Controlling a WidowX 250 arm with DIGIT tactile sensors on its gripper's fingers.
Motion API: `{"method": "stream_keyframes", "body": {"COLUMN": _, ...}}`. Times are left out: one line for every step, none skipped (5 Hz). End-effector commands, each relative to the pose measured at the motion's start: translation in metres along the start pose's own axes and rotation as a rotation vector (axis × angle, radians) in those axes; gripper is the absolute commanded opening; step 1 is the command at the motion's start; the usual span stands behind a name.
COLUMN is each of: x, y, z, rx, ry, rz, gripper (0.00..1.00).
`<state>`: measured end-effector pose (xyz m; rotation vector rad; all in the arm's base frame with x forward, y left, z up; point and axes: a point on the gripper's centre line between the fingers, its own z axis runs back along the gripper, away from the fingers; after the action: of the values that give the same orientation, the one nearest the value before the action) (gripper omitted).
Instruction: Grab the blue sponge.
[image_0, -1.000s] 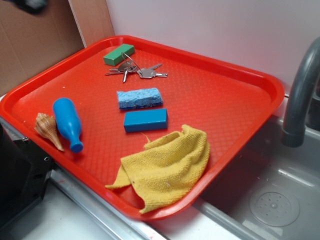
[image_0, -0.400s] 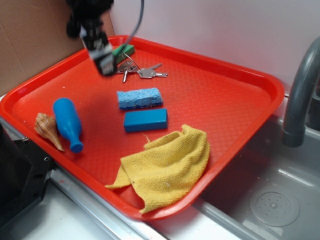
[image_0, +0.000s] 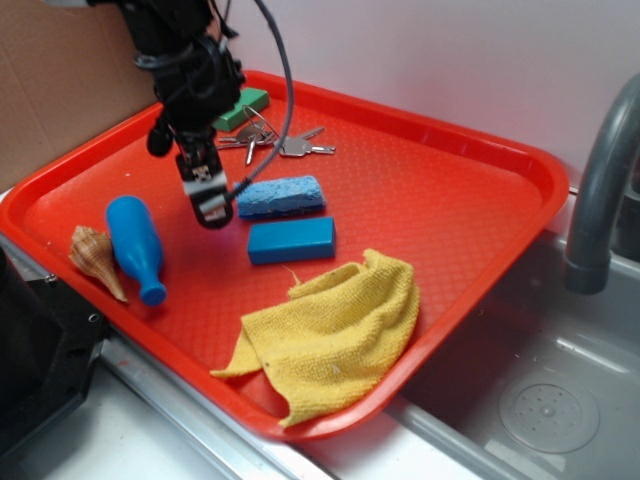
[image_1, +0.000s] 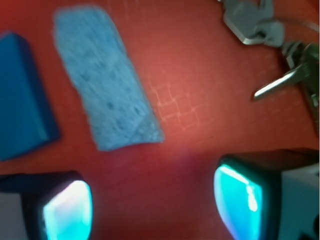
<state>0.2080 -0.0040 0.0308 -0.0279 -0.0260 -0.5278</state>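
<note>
Gripper (image_0: 208, 196) hangs spread wide over the bumpy red tray (image_0: 450, 200), empty. Blue sponge (image_0: 280, 196) lies just beside its tip, untouched; a grey sink (image_0: 560, 400) is well off beyond.

One red tray (image_0: 480, 150) carries the lot. On it lie one blue sponge (image_0: 281, 195), one darker blue block (image_0: 291, 240), one green block (image_0: 245, 103), one blue bottle-shaped toy (image_0: 136, 244), one seashell (image_0: 94, 257) and one yellow cloth (image_0: 335, 328). There is one bunch of keys (image_0: 285, 145); at least three keys show, though the exact number cannot be told. One grey faucet (image_0: 600, 190) stands beside one sink (image_0: 540, 400).
</note>
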Motion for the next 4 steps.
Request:
{"method": "stream_keyframes", "body": {"x": 0.045, "y": -0.006, "z": 0.002, "rx": 0.028, "ry": -0.042, "rz": -0.085, "gripper": 1.00}}
{"method": "stream_keyframes", "body": {"x": 0.059, "y": -0.015, "z": -0.009, "rx": 0.029, "ry": -0.024, "rz": -0.130, "gripper": 1.00}}
{"method": "stream_keyframes", "body": {"x": 0.052, "y": -0.024, "z": -0.020, "rx": 0.030, "ry": -0.001, "rz": -0.151, "gripper": 1.00}}
{"method": "stream_keyframes", "body": {"x": 0.051, "y": -0.023, "z": -0.009, "rx": 0.063, "ry": -0.012, "rz": -0.123, "gripper": 0.00}}
